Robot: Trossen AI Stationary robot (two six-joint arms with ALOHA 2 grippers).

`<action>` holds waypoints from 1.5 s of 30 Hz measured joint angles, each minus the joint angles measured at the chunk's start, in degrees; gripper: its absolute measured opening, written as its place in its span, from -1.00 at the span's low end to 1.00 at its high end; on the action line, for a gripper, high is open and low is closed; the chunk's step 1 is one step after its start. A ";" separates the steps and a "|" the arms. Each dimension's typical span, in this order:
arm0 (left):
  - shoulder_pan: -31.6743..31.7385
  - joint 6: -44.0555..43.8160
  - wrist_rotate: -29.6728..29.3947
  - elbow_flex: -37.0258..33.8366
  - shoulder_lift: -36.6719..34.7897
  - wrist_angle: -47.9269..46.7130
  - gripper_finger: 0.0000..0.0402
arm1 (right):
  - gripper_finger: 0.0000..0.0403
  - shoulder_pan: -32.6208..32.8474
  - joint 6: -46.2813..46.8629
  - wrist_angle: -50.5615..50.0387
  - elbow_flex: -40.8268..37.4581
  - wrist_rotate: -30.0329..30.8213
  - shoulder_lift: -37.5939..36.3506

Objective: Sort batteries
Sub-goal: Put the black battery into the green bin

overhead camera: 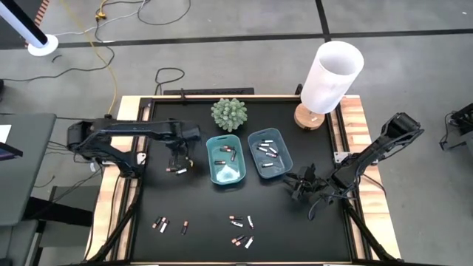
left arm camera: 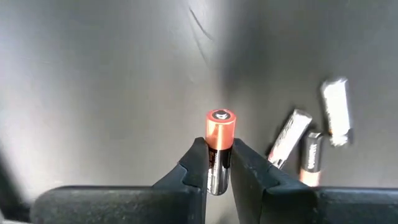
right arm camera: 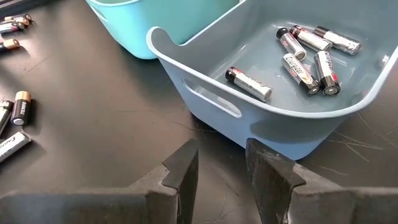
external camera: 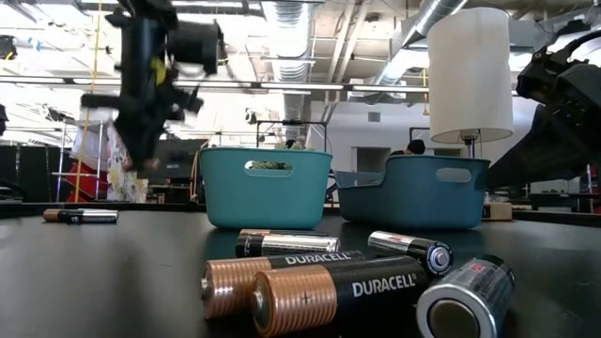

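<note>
My left gripper [overhead camera: 177, 153] hangs over the table's left half, left of the teal tray [overhead camera: 225, 176], shut on a dark battery with a copper end [left arm camera: 221, 122]. Three more batteries [left arm camera: 309, 142] lie on the black table under it, seen in the high view as a small group [overhead camera: 177, 171]. My right gripper [right arm camera: 221, 165] stands open just in front of the blue tray [right arm camera: 205, 87], which holds several silvery batteries [right arm camera: 305, 53]. The teal tray holds a few batteries [overhead camera: 227, 153]. Loose batteries [overhead camera: 240, 222] lie near the front edge. My left gripper pinches the battery's dark body [left arm camera: 217, 163] between its two fingers, just behind the copper end. The fingers point down and lie across the battery. The copper end sticks out sideways from between the fingers, and the battery is lifted clear.
A green spiky plant [overhead camera: 228, 113] and a white lamp on a wooden base [overhead camera: 330, 77] stand at the table's far side. More loose batteries [overhead camera: 161, 224] lie at the front left. Bare black table lies between the trays and the front batteries.
</note>
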 joint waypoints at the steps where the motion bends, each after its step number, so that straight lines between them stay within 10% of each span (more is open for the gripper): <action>1: 0.00 -0.64 -0.01 1.42 -1.30 -0.47 -0.81 | -0.25 0.00 0.00 0.02 0.00 0.00 0.00; 11: -0.22 -10.35 5.46 11.38 -8.96 14.88 -0.81 | -0.25 0.00 -0.02 0.14 0.00 -0.04 0.00; 31: -4.70 -16.34 6.83 11.82 22.41 34.80 -0.78 | -0.25 0.00 -0.05 0.26 0.00 -1.16 0.00; 45: -3.96 -17.83 8.40 11.91 20.15 38.52 -0.60 | -0.25 0.00 -0.04 0.26 0.00 -1.58 0.00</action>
